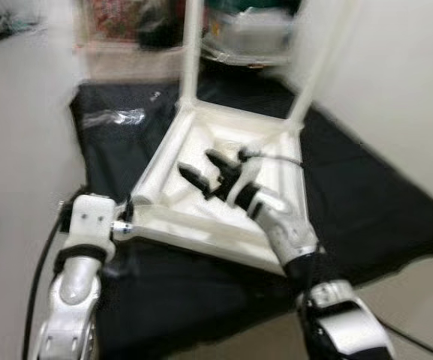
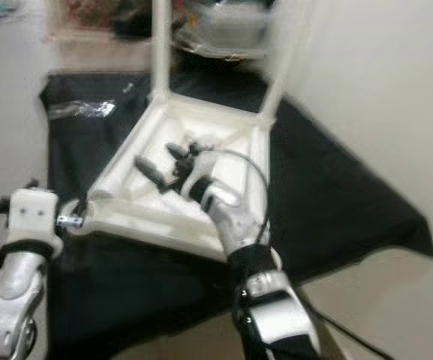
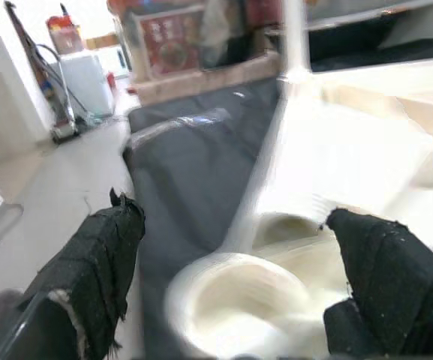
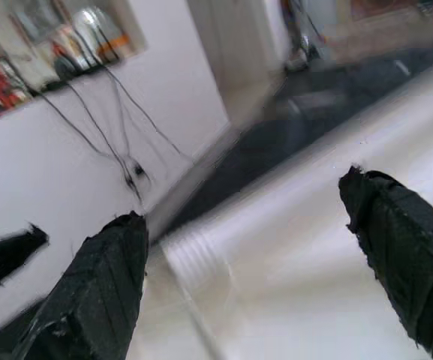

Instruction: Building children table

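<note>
White children's table [image 1: 201, 217] upside down on black mat [image 1: 351, 202], two legs up at far corners, right gripper [image 1: 208, 174] over underside, jaws wide, left gripper [image 3: 231, 277] at near-left corner, jaws wide

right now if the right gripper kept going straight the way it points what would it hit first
Possibly the raised left rim of the upturned white plastic table. The right gripper, jaws open, hovers over the recessed underside pointing almost level toward the robot's left. Depth is blurred; it could pass above the rim.

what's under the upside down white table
A black mat lies spread on the floor under the white table. The part of the mat directly beneath the tabletop is covered, so anything there cannot be seen.
</note>
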You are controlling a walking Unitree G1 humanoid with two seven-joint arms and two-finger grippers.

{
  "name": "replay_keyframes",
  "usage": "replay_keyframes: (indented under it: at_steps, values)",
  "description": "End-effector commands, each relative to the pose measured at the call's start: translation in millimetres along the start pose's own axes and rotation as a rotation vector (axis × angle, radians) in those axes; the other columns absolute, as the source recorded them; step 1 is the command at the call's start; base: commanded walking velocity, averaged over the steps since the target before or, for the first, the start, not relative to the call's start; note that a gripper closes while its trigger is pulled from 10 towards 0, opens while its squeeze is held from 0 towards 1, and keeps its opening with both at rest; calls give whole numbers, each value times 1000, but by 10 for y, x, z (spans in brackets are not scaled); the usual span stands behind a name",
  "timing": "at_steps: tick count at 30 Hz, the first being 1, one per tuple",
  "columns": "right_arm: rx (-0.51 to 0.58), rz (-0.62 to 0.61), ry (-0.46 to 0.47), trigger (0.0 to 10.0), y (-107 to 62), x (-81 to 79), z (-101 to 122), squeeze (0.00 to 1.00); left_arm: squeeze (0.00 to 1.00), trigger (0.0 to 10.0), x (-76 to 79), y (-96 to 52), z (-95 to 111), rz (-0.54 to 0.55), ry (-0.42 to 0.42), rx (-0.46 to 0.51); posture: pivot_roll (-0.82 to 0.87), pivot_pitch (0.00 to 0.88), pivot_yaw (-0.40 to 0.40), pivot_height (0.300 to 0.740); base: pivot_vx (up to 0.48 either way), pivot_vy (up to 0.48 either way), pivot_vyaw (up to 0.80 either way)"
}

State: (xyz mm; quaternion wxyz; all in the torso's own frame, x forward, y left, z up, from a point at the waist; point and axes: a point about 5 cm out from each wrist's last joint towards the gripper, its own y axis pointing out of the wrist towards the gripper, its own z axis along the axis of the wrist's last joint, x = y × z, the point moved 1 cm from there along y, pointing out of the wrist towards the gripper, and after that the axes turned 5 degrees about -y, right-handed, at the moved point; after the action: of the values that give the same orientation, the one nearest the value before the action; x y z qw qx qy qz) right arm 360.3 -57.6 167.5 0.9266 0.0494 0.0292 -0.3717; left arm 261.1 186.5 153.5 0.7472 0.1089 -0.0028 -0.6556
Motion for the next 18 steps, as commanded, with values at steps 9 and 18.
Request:
replay_keyframes:
  at_steps: [9, 18]
  values:
    - [-123, 403, -146, 10000, -212, -353, -78, 0, 0, 10000, -195, 6, 88, 172, -90, 60, 129, 0, -127, 740, 0, 0, 0]
    - [-262, 444, -207, 10000, -210, -414, -255, 0, 0, 10000, -296, -8, 100, 261, -140, 70, 135, 0, -140, 740, 0, 0, 0]
